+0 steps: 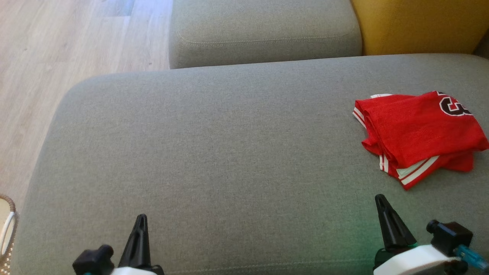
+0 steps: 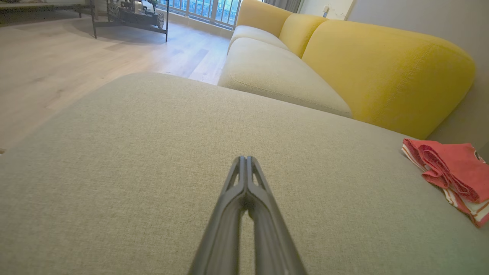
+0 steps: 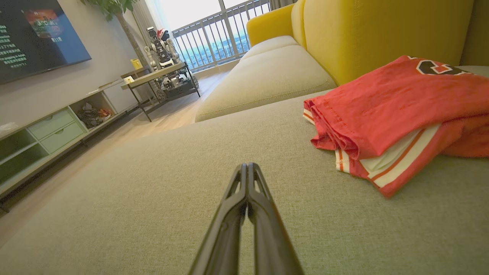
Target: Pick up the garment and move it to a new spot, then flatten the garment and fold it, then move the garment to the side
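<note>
The garment point(image 1: 418, 133) is a red jersey with white trim and a dark number, lying folded at the right side of the grey sofa seat point(image 1: 214, 152). From the left wrist it appears as a red bundle, the garment point(image 2: 454, 175), far right; from the right wrist the garment point(image 3: 397, 114) lies close ahead to the right. My left gripper point(image 1: 141, 218) rests at the lower left, shut and empty, its tips point(image 2: 245, 158) pressed together. My right gripper point(image 1: 380, 199) is shut and empty too, just short of the jersey's near edge, fingertips point(image 3: 247, 166) touching each other.
A second grey seat cushion point(image 1: 263, 34) lies beyond, with a yellow backrest point(image 1: 416, 25) at the far right. Wooden floor point(image 1: 57, 57) runs along the left. A woven basket rim point(image 1: 7, 229) shows at the lower left. A TV stand point(image 3: 49, 130) and low table point(image 3: 164, 76) stand across the room.
</note>
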### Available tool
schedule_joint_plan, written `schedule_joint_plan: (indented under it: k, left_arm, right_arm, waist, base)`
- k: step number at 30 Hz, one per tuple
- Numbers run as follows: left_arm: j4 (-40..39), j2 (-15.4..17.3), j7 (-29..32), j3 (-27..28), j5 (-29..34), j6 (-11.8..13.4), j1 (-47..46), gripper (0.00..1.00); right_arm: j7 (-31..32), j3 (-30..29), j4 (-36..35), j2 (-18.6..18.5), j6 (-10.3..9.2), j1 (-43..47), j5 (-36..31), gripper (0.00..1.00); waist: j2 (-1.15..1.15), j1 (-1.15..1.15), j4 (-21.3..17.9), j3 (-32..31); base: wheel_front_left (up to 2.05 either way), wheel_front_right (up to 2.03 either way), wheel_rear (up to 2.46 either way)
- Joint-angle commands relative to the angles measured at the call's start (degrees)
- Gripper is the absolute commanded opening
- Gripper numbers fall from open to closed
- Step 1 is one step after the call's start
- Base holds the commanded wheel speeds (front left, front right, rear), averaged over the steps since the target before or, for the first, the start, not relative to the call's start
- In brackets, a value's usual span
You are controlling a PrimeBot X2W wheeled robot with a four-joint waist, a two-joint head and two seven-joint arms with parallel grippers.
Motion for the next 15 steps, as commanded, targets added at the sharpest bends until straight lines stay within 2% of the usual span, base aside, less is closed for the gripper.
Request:
schedule_joint_plan:
  k: [1,15]
  left_arm:
    - [-1.5,0.5,0.3,0.9,-1.4,-0.4,-3.0,0.0]
    - [0.2,1.0,2.1,2.2,-11.2,-1.8,-5.2,0.0]
  right_arm:
    - [0.5,-0.1,-1.6,-0.5,0.0,-3.0,1.5,0.0]
    - [2.5,-0.4,-1.1,-0.8,-0.01,-4.3,11.1,0.0]
  waist:
    - [0.0,0.0,0.0,0.0]
    - [0.0,0.0,-0.3,0.4]
  base:
    - [0.0,0.0,0.0]
    - [0.0,0.0,0.0]
